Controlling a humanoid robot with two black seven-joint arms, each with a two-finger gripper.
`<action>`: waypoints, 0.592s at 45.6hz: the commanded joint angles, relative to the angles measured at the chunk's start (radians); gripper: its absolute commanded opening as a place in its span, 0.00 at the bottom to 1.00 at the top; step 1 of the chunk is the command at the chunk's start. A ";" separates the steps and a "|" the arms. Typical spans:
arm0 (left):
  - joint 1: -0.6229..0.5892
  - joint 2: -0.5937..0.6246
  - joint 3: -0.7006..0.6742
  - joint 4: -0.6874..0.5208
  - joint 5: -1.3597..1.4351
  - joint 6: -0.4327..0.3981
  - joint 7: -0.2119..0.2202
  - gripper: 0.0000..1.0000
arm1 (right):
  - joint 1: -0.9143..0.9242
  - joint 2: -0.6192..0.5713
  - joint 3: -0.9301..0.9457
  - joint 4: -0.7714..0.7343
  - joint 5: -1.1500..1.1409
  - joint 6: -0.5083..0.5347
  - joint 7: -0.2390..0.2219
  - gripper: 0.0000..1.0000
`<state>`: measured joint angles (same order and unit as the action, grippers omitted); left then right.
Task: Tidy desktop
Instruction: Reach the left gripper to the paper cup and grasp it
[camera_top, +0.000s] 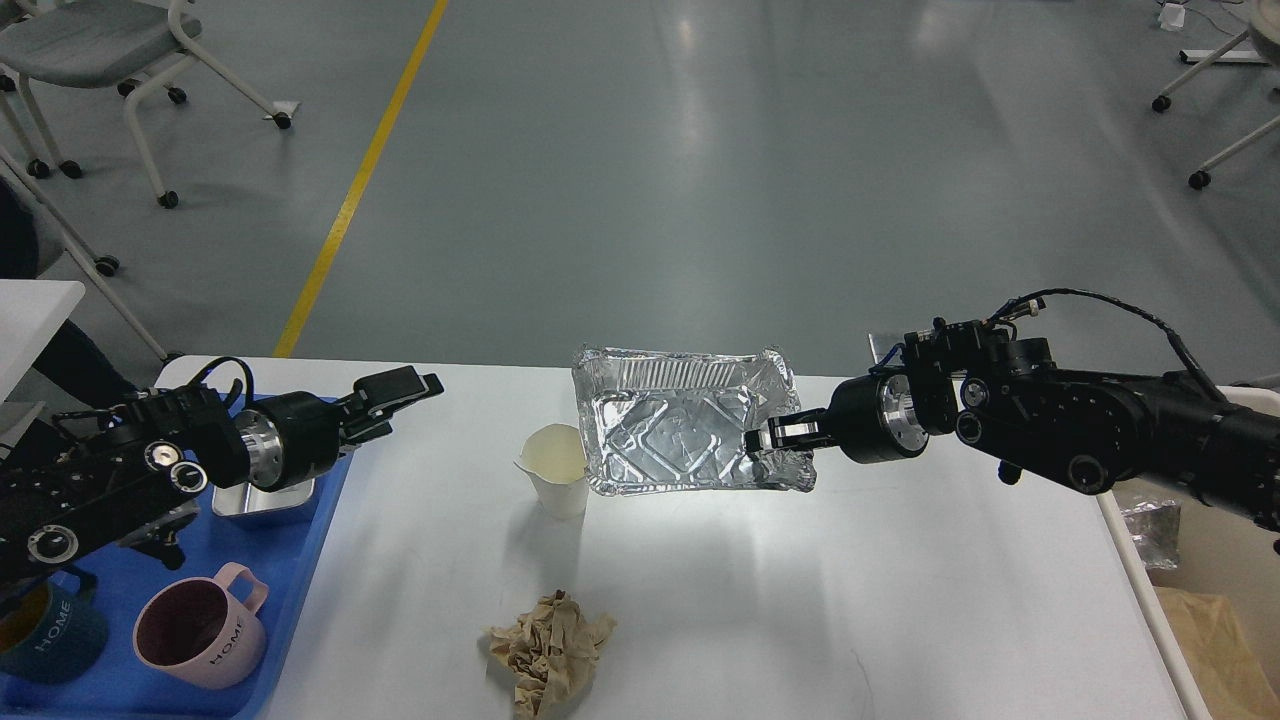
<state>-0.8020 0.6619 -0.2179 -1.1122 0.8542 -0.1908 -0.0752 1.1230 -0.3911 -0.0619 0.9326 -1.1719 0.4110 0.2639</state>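
Observation:
The white desktop (800, 600) fills the lower view. My right gripper (765, 437) is shut on the right rim of a crumpled foil tray (680, 425) and holds it tilted above the desktop's far middle. A white paper cup (555, 470) stands just left of the tray. A crumpled brown paper ball (550, 650) lies near the front edge. My left gripper (400, 390) reaches in from the left over the blue tray's right edge, left of the cup, fingers slightly apart and empty.
A blue tray (130, 660) at the left holds a steel box (265, 495), a pink mug (195, 635) and a dark teal mug (45, 625). A beige bin (1215, 600) with trash stands off the right edge. Chairs stand on the floor behind.

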 joint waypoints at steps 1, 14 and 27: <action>-0.031 -0.050 0.055 0.025 0.000 0.002 0.003 0.96 | 0.000 0.000 0.001 0.000 0.000 0.000 0.002 0.00; -0.042 -0.136 0.087 0.101 0.003 0.005 -0.002 0.94 | 0.000 0.000 0.004 0.000 0.000 -0.003 0.002 0.00; -0.039 -0.251 0.117 0.167 0.062 0.021 -0.002 0.82 | 0.000 -0.005 0.004 0.000 0.000 -0.005 0.002 0.00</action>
<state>-0.8436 0.4576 -0.1195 -0.9780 0.8987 -0.1750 -0.0767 1.1228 -0.3956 -0.0588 0.9327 -1.1719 0.4080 0.2655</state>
